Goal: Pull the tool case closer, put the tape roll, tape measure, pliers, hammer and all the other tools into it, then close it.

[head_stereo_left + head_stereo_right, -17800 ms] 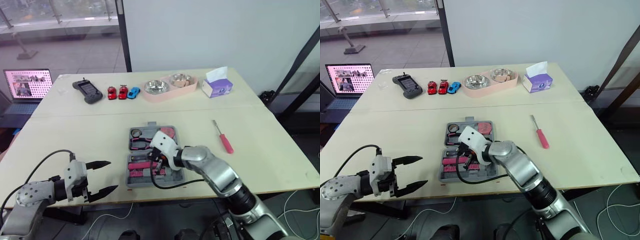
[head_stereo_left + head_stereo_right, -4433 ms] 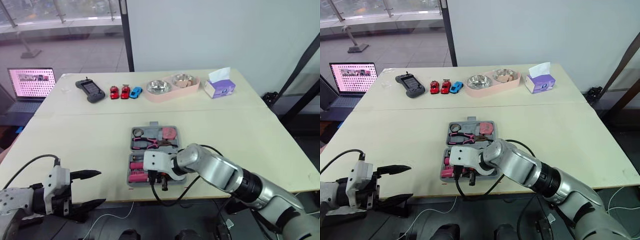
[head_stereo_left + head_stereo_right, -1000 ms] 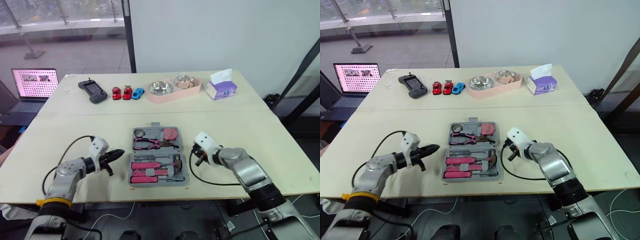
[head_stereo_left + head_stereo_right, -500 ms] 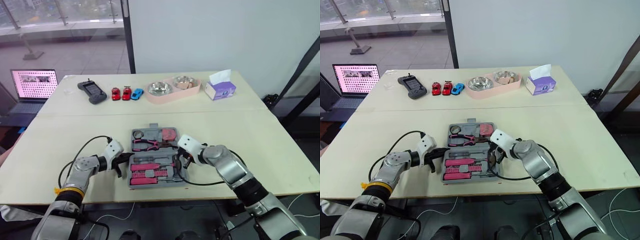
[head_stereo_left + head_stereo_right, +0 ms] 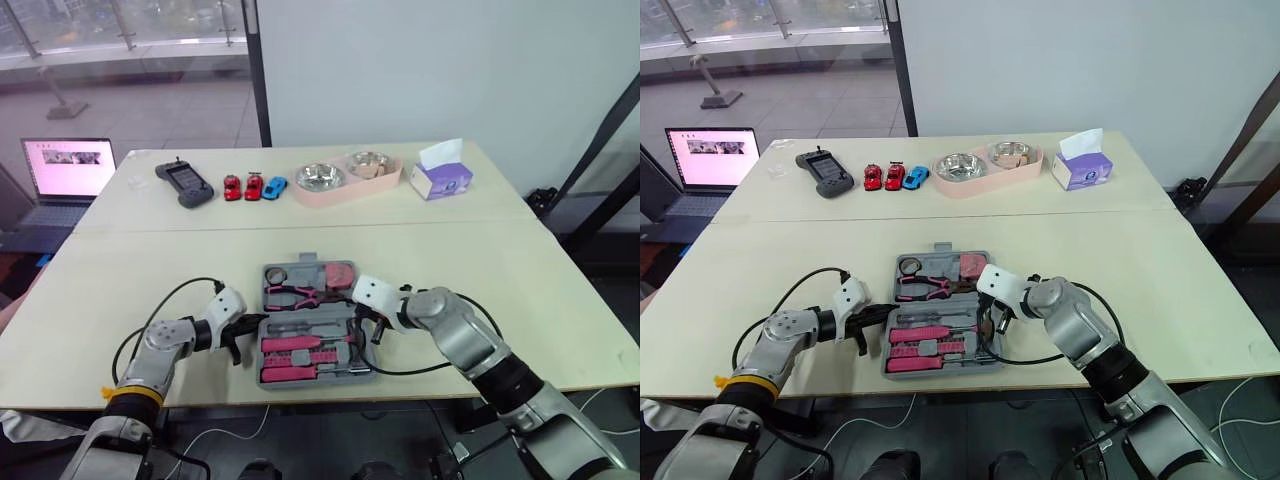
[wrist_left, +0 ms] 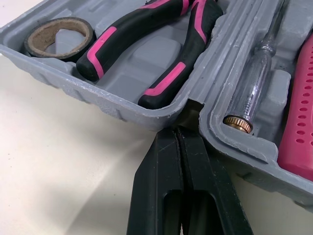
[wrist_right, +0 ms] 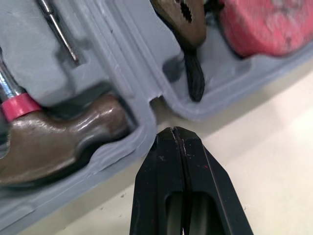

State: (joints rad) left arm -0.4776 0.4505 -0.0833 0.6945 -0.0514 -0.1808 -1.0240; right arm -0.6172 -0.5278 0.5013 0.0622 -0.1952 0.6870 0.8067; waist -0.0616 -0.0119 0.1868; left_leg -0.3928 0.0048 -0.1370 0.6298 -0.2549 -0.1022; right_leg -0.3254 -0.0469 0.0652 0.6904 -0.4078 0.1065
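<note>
Grey tool case (image 6: 98, 98) (open), one hammer (image 7: 58, 142), one pliers (image 6: 161, 44), left hand (image 6: 178, 131) and right hand (image 7: 172, 131) clenched.

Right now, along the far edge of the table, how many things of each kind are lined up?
Dark grey handheld controller: 1
Red toy cars: 2
Blue toy car: 1
Round steel bowls: 2
Pink bowl tray: 1
Purple tissue box: 1
Total: 8

The grey tool case (image 5: 300, 312) lies open and flat near the table's (image 5: 530, 270) front edge. Its far half holds the tape roll (image 6: 38, 34), the black-and-pink pliers (image 6: 105, 41) and the pink tape measure (image 7: 264, 24). Its near half holds the hammer (image 7: 58, 142), a clear-handled screwdriver (image 6: 254, 83) and pink-handled tools (image 5: 290, 344).
</note>
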